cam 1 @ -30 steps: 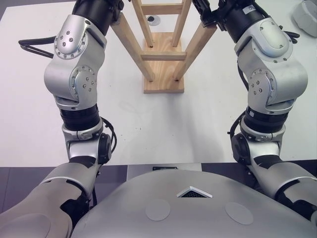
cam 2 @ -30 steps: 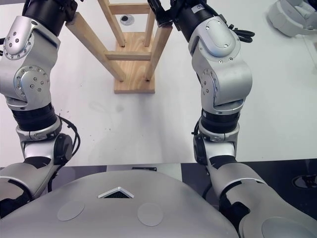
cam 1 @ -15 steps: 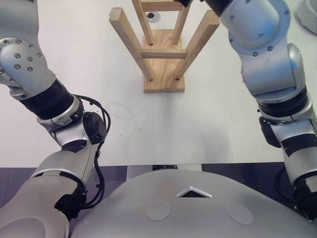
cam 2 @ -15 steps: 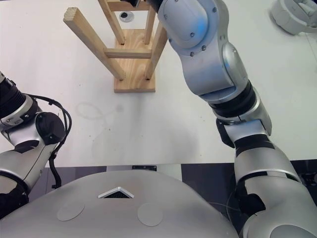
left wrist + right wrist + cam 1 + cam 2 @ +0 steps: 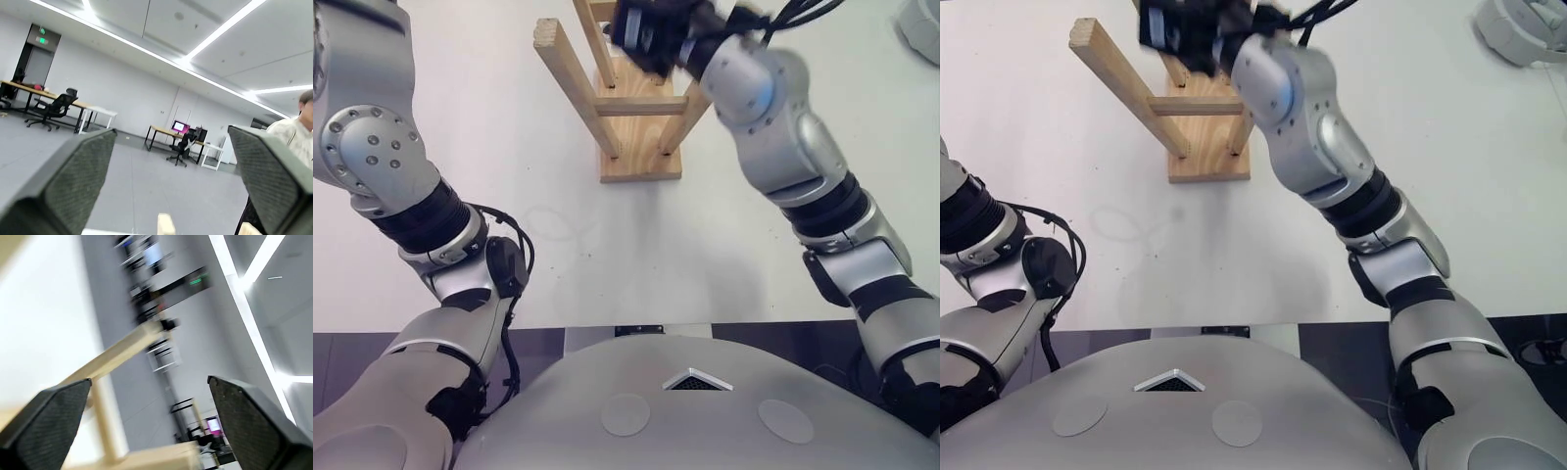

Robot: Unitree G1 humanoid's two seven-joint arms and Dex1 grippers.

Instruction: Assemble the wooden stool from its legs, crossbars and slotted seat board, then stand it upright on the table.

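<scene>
The table [image 5: 607, 245] is near me. Farther out, the stool [image 5: 636, 108] sits upside down on it, seat [image 5: 641, 164] flat, legs [image 5: 570, 83] pointing up. My right arm bends across it. My right claw [image 5: 149, 381] is by the leg tops, wide open, empty. My left claw [image 5: 171, 131] is high up on the left, open, empty.

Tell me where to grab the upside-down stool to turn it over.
Take the near left leg between its free end and the crossbar, coming from the left. Its flat faces suit a pinch, that side is open, and the seat board lies on the table.
</scene>
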